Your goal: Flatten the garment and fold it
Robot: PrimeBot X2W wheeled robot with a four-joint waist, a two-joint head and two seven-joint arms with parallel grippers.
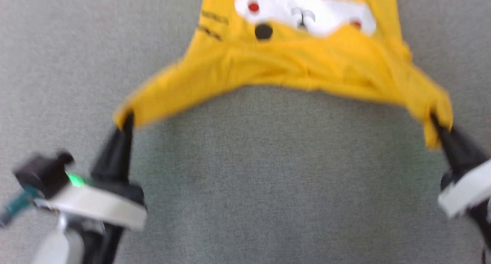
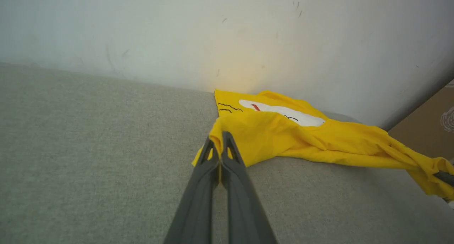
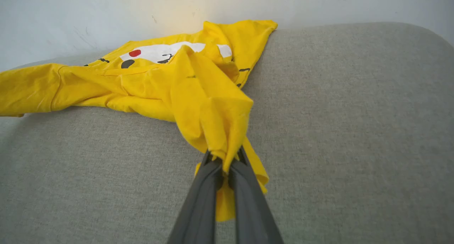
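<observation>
Head view is blurred throughout, outlines soft.

Left claw (image 1: 128, 117): fingers pressed together, pinching the near left corner of the shirt (image 1: 291, 64). The fingertips sit inside a fold of cloth, so their very ends are hard to make out. A green light (image 1: 74, 179) glows on that wrist.

Shirt: yellow, lying on the grey counter (image 1: 268, 172). Its near edge is stretched from one claw to the other and bows away from the robot in the middle. A white patch with red dots, a dark oval spot and thin black lines at the left. The far part is cut off by the top of the head view; in the wrist views it reaches a pale wall (image 2: 227, 34).

Right claw (image 1: 435, 120): closed on a bunched near right corner. Cloth drapes over and under the fingers and buries the tips. Both pinched corners are off the counter.

Brown surface (image 2: 425, 134) at the right of the left wrist view, cut off and unidentifiable.
</observation>
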